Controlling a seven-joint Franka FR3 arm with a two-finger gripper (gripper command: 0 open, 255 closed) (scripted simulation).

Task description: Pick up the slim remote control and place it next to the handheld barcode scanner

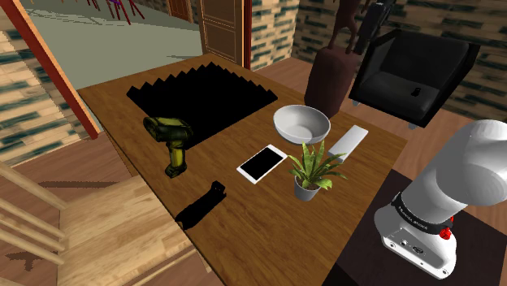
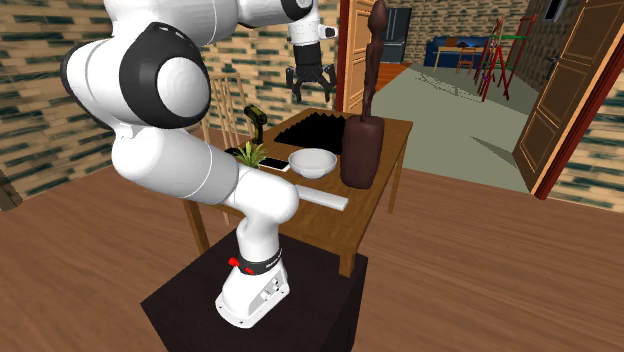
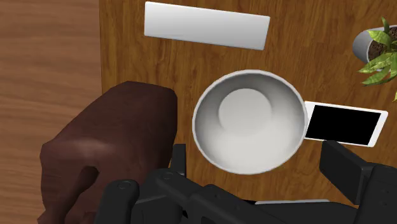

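Wrist view first, Bo: where is the remote point(image 3: 203, 25), and how does it lie?

Bo: Flat on the desk point(image 3: 140, 70), past the bowl point(image 3: 248, 121) from the hand point(image 3: 256, 153). It's near the desk edge closest to the stand point(image 2: 190, 310), with its long axis along that edge. One end reaches toward the edge where the statue point(image 3: 108, 159) is, the other toward the plant point(image 3: 372, 48). It's plain white, so I can't tell which end is the front.

Ana: And the hand?

Bo: Fingers apart, nothing between them, hovering above the bowl rather than the remote.

Ana: What could go wrong?

Bo: Three things, I'd say. The fingers look spread along the remote's length, so without a turn of the wrist they'd straddle it the long way and close on nothing. It's thin and flush with the desk, so a shallow pinch could slip, or a nudge could slide it toward the edge. The statue and bowl are both close, so a careless descent might clip one.

Ana: And the carry?

Bo: The scanner point(image 1: 172, 142) is well apart, toward the edge opposite the statue's, beside the black patch point(image 1: 199, 97). The phone point(image 1: 262, 163) and the plant lie between, so a low carry could knock them.
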